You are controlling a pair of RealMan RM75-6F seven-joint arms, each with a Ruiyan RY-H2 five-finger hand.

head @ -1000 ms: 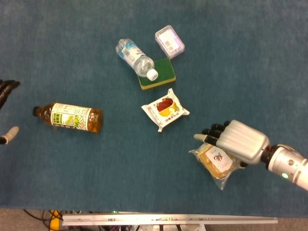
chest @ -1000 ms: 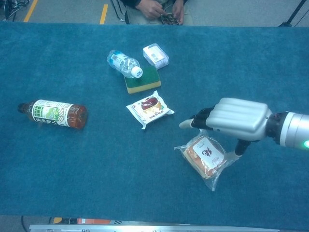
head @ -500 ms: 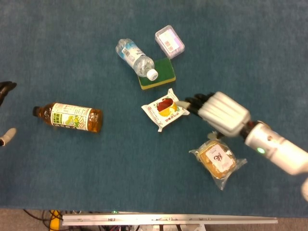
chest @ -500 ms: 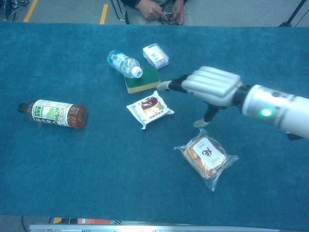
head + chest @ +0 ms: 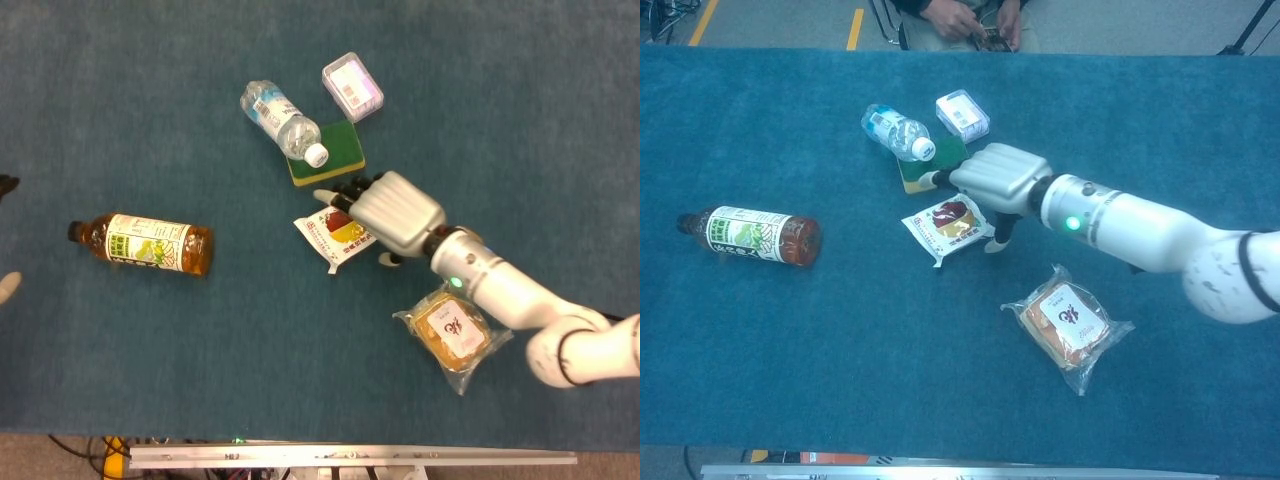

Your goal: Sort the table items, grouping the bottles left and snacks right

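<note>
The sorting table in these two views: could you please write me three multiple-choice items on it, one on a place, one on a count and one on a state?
1. Where does the clear water bottle lie?
A. cap end on the green sponge
B. beside the tea bottle
C. on the bread packet

2. How many bottles are on the table?
A. one
B. two
C. four

3. What is the right hand doing?
A. carrying the tea bottle
B. resting on the bread packet
C. reaching over the red-and-white snack packet, fingers spread

Answers: 1 A, its cap end overlaps the sponge in both views. 2 B, only the water and tea bottles show. 3 C, it covers the packet's upper right edge; a grip is not visible.
</note>
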